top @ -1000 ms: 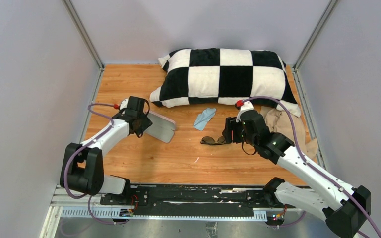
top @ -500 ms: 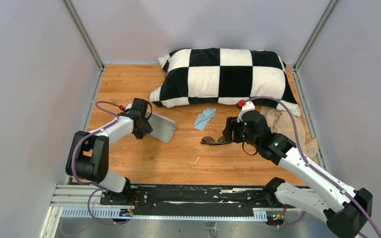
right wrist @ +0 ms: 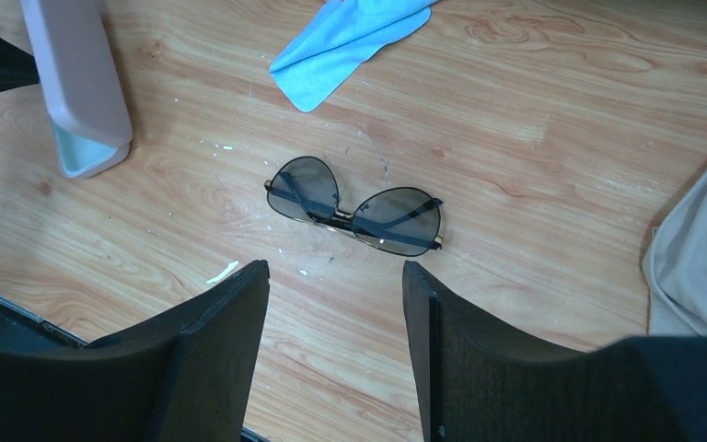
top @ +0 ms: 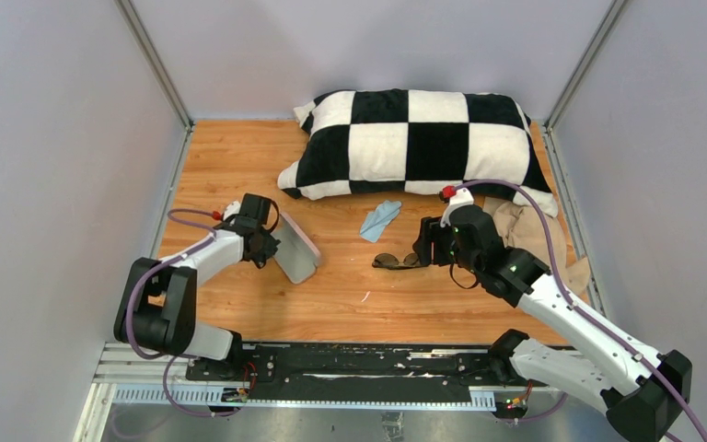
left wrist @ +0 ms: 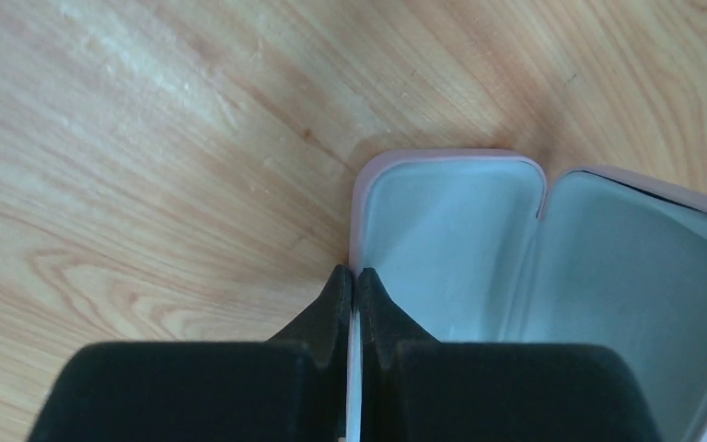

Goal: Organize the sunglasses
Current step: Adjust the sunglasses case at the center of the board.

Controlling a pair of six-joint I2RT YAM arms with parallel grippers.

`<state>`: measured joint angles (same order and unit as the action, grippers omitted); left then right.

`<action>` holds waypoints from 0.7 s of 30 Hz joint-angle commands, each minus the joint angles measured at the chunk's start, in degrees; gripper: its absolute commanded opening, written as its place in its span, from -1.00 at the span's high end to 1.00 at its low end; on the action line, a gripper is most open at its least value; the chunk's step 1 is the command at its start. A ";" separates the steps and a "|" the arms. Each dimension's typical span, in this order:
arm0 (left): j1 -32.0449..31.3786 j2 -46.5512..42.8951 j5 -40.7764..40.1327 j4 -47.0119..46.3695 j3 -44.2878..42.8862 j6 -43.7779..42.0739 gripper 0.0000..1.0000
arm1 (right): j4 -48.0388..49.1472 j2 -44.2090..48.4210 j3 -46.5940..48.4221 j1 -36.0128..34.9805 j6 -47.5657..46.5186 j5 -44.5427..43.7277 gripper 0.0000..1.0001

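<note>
Two claws are showing. At centre left of the top view, the left claw (top: 270,247) is pinching one thin wall of the open case (top: 296,250), its fingers pressed together on it. Just right of centre, the sunglasses (right wrist: 354,207) are lying on the wooden surface (right wrist: 534,129). They are looking light, thin-framed and easily scratched, so the bridge is seeming the safest hold. The right claw (right wrist: 333,272) is hovering spread just beside them, crowding their right end in the top view. In the left wrist view, the frame edge is cutting off the case's right half.
</note>
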<state>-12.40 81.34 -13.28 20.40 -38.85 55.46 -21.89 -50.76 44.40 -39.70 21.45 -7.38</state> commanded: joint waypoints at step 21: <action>-5.60 -10.33 -3.14 3.04 1.94 15.69 0.05 | -4.14 -0.12 0.11 0.81 -0.15 2.29 -0.20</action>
<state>-17.69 76.18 -12.69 17.74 -35.66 77.91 -25.93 -49.93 44.40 -39.59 21.43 -5.80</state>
